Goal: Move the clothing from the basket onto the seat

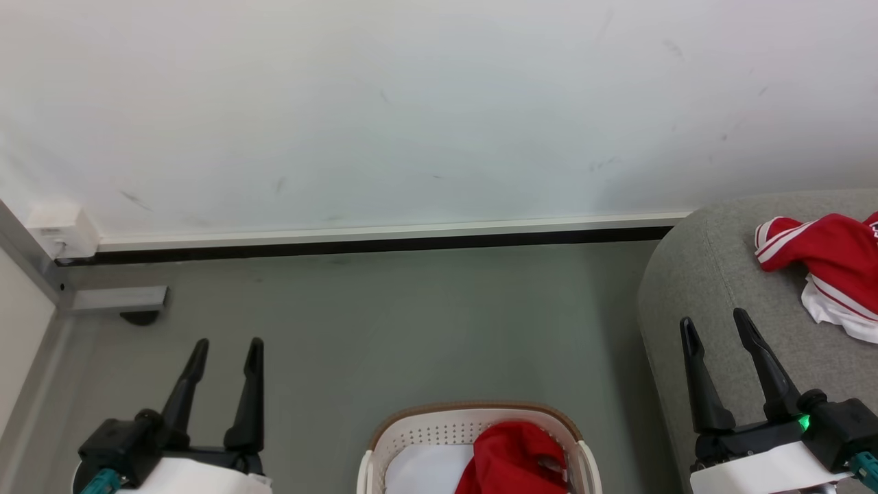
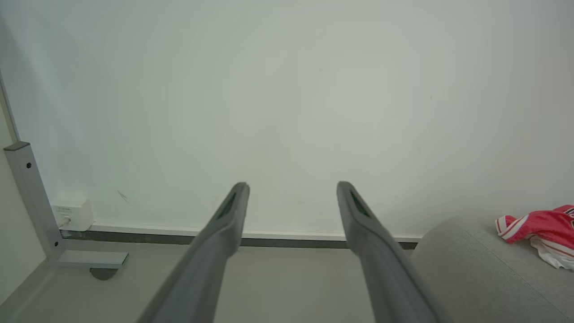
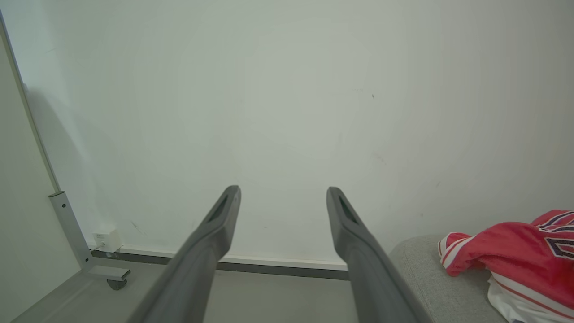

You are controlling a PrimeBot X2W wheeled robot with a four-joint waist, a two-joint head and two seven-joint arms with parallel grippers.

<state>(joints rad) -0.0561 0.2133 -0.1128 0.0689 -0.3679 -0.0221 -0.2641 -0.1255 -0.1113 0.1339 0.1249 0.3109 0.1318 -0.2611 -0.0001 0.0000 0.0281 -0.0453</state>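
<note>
Holding nothing on either side: left gripper (image 1: 228, 341) spread wide above the floor (image 1: 411, 322), right gripper (image 1: 713, 317) just as wide over the edge of the seat (image 1: 706, 274). Left to shift, a red heap of clothing (image 1: 514, 460) in the basket (image 1: 473, 408), with one red-and-white jersey (image 1: 830, 261) already up on the seat, and possibly more under the heap, cut off by the frame. Looks soft, light and limp, so best pinched deep at the crumpled top fold rather than a loose hem, lifting high to clear the basket.
</note>
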